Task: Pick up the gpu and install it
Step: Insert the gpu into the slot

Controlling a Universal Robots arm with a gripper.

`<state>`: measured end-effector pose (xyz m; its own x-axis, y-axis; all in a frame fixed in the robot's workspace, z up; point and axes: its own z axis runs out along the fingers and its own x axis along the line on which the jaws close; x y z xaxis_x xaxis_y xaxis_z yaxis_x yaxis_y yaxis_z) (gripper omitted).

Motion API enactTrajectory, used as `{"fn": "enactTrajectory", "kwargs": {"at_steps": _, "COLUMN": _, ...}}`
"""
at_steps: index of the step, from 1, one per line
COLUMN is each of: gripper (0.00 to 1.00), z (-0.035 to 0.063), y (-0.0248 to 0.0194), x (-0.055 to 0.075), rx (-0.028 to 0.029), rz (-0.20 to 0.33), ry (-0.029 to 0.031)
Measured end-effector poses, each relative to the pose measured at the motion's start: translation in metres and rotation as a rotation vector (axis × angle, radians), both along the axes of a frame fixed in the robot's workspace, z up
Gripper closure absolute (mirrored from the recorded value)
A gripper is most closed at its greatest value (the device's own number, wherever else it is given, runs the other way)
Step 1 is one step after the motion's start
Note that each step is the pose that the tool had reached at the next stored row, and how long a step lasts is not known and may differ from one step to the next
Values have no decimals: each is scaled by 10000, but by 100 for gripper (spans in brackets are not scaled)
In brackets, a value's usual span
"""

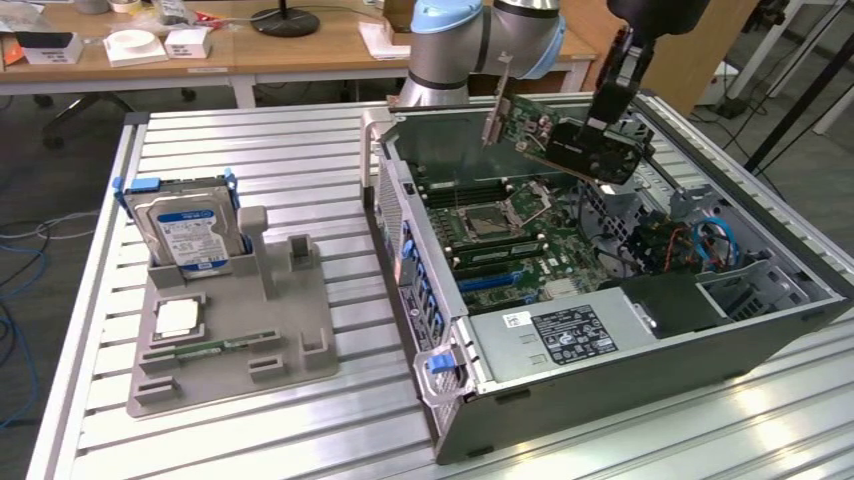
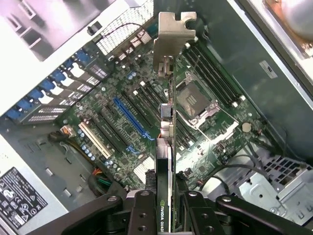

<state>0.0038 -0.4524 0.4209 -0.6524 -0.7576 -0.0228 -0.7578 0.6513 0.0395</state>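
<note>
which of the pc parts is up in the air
The gpu, held by the pincer above the case; the hard drive and memory stick sit in the grey holder.

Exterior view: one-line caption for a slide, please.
The gripper holds the gpu tilted above the open computer case; a hard drive stands in the holder on the exterior view's left.

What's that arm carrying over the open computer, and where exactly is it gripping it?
The pincer holds the gpu, pinching its flat faces at the end away from its metal bracket, above the open computer case.
</note>
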Motion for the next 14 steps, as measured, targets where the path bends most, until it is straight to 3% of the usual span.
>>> {"fn": "enactTrajectory", "kwargs": {"at_steps": 14, "gripper": 74, "z": 0, "y": 0, "x": 0, "rx": 1, "rz": 1365, "ry": 0}}
